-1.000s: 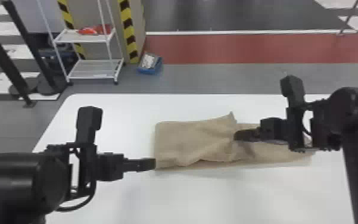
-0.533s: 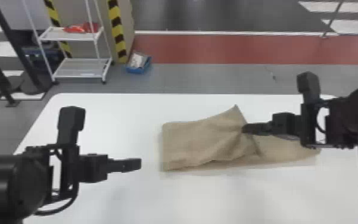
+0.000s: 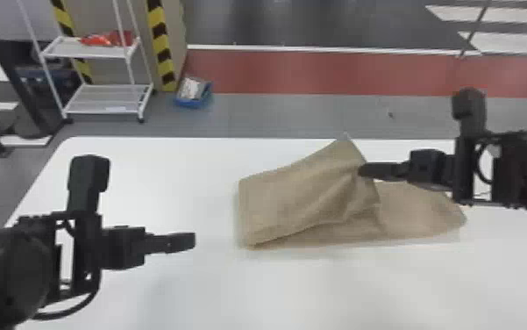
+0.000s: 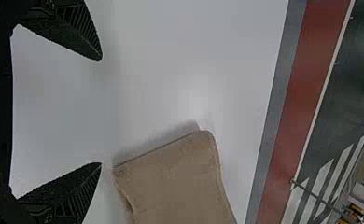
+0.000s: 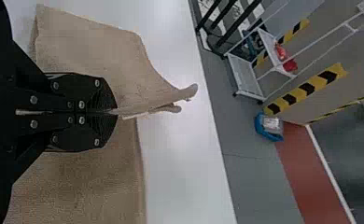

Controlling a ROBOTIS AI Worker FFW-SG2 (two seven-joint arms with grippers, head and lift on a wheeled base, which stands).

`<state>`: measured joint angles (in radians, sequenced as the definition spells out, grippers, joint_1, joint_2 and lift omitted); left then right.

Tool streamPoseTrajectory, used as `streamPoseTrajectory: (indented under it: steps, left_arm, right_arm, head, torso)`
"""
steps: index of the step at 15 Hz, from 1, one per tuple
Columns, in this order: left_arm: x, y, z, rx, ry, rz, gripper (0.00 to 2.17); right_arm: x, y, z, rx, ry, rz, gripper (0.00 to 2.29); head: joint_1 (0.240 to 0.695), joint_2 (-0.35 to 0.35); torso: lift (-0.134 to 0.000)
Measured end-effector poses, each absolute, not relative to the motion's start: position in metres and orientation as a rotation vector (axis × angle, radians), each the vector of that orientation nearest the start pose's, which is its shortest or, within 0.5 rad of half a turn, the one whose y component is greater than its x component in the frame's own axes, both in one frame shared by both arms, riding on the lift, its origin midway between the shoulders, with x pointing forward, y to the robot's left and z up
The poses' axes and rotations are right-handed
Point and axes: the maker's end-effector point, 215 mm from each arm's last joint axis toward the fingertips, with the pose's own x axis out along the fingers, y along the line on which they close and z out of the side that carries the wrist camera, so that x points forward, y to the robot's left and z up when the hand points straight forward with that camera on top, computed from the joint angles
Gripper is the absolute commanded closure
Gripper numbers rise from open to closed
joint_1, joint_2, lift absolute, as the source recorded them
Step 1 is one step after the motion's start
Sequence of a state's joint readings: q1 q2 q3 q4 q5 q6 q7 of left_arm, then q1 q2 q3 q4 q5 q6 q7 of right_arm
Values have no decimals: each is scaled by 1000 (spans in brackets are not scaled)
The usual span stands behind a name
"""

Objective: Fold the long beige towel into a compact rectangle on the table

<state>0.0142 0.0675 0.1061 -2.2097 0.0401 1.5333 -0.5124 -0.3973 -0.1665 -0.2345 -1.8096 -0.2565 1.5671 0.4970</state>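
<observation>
In the head view my right gripper [image 3: 365,170] holds up part of the beige towel [image 3: 293,202], whose raised corner points to the table's far edge. The towel's left portion is doubled over, and a lower layer extends right beneath my right arm. My left gripper [image 3: 192,241] hovers over the table, left of the towel and apart from it. The left wrist view has my left gripper [image 4: 101,112] with fingers wide apart and the towel's folded end [image 4: 175,182] beyond them. In the right wrist view, the fingers of my right gripper [image 5: 115,112] are pressed together on the pinched towel [image 5: 101,51].
The white table [image 3: 152,175] has bare surface left of the towel and in front of it. On the floor past its far edge stand a white shelf rack [image 3: 104,98] and a blue bin [image 3: 194,94].
My left gripper has stayed nearly still, left of the towel's left end. The right gripper, still gripping the towel, has lifted and shifted slightly, and the held corner stands higher.
</observation>
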Motion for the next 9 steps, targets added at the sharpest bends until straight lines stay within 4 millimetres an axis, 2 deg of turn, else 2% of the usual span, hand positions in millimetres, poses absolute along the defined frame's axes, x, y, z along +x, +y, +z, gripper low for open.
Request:
streamPoseTrajectory:
  steps: [1,3,6,9]
  left_arm:
    - [442,186,-405,-237,880,-384,80]
    - [440,187,-406,-244,881,-385,80]
    - [439,185,-406,-244,882,-388,80]
    - [436,185,-407,-245,884,-388,80]
  right_arm:
    - [557,-242,-327,402,801,399,1295]
    - [550,-256,-339,410,822,371,1295]
    - [537,-259,-367,428,877,357,1295]
    - [531,-260,-372,440,882,357,1295]
  head:
    - [695,-56]
    - [695,-76]
    - [695,-84]
    - [695,-85]
  torso:
    - [-124]
    - [-124]
    - [-124]
    - [-124]
